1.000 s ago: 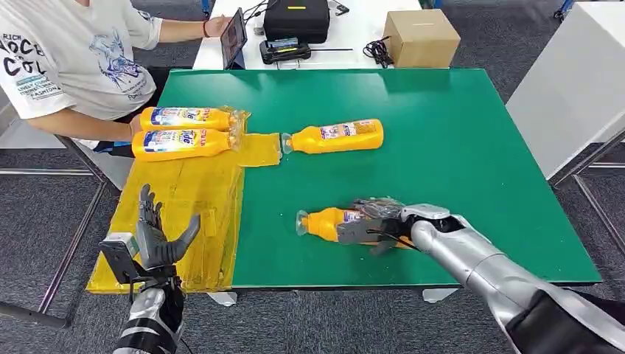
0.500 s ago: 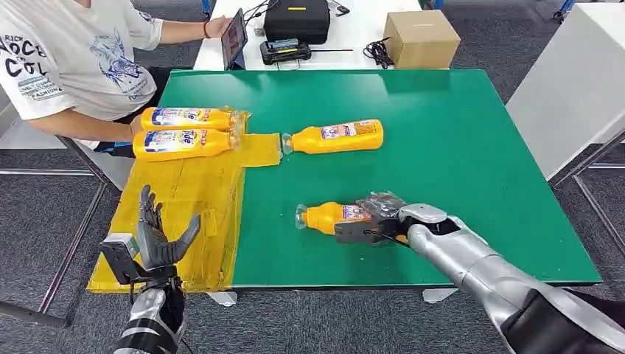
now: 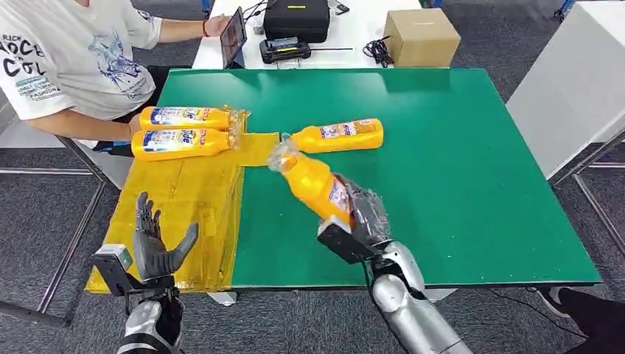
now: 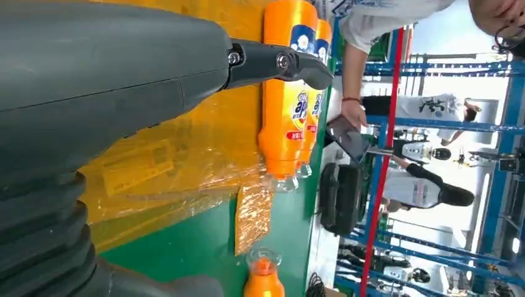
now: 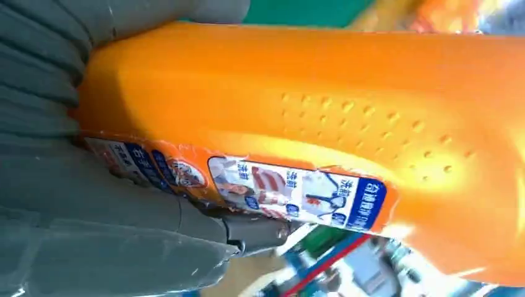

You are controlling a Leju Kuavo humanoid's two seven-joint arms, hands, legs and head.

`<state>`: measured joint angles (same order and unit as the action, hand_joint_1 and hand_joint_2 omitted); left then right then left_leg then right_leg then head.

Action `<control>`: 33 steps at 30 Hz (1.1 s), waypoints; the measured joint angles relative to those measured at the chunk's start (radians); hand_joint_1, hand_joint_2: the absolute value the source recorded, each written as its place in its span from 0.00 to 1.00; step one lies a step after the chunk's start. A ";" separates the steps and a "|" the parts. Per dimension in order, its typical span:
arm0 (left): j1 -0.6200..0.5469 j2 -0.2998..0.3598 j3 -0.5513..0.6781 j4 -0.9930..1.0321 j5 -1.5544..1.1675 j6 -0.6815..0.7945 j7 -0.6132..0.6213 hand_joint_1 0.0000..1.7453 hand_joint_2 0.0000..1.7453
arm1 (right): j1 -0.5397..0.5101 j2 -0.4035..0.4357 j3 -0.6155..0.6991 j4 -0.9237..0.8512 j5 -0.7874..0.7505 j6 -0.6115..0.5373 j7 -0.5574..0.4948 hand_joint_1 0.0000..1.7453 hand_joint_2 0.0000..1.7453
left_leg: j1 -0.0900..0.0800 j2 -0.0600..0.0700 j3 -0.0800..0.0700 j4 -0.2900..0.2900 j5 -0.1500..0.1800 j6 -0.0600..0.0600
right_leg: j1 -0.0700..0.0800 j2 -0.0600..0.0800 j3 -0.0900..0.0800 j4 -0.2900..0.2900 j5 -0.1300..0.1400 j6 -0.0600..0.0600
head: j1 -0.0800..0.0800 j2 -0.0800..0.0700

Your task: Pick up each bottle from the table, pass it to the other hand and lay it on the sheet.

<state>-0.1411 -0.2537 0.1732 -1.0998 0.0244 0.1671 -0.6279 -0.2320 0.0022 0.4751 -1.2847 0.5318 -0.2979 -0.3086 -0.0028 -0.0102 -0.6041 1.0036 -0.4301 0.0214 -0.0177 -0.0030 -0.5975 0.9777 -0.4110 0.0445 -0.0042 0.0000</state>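
Note:
My right hand (image 3: 361, 225) grips an orange bottle (image 3: 313, 182) by its base and holds it above the green table (image 3: 457, 147), neck tilted up and toward the yellow sheet (image 3: 184, 214). The right wrist view has the same bottle (image 5: 322, 124) close up against my right hand (image 5: 93, 210). Another orange bottle (image 3: 335, 136) lies on the table behind it. Two orange bottles (image 3: 184, 131) lie side by side at the far end of the sheet, also seen as bottles (image 4: 291, 93) in the left wrist view. My left hand (image 3: 155, 243) is raised and open over the sheet's near edge, holding nothing.
A person in a white T-shirt (image 3: 66, 59) sits at the table's far left corner, holding a tablet (image 3: 234, 37). Behind the table stand a black case (image 3: 296, 18) and a cardboard box (image 3: 421, 37). A white table (image 3: 575, 81) stands to the right.
My right hand has lifted the near bottle off the table and swung it up and to the left, neck now pointing toward the sheet. My left hand has barely moved.

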 measured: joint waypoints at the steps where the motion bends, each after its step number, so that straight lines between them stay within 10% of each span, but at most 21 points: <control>1: 0.001 0.000 0.000 -0.005 0.000 0.000 0.000 0.00 1.00 | 0.011 0.008 -0.023 -0.015 0.000 0.001 -0.004 1.00 1.00 | -0.001 0.000 0.000 0.000 0.000 0.000 | 0.000 0.000 0.000 0.000 0.000 0.000 | 0.000 0.000; 25: 0.007 -0.002 -0.007 -0.027 0.009 -0.008 0.008 0.00 1.00 | 0.073 0.072 -0.125 -0.103 -0.050 -0.044 -0.090 1.00 1.00 | -0.003 0.000 0.000 0.000 0.000 0.001 | -0.003 0.000 0.000 0.000 0.001 0.001 | -0.001 0.000; 33: -0.007 0.011 -0.175 -0.055 0.109 -0.384 0.181 0.00 1.00 | 0.118 0.180 -0.241 0.010 -0.066 -0.026 -0.297 1.00 1.00 | -0.003 0.001 0.000 0.000 0.000 0.001 | -0.003 0.000 0.000 0.000 0.001 0.001 | 0.000 0.000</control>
<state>-0.1485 -0.2430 -0.0020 -1.1551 0.1331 -0.2168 -0.4474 -0.1145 0.1821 0.2343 -1.2743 0.4655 -0.3235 -0.6055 -0.0054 -0.0094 -0.6036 1.0039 -0.4297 0.0222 -0.0203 -0.0029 -0.5972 0.9776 -0.4102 0.0453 -0.0046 0.0000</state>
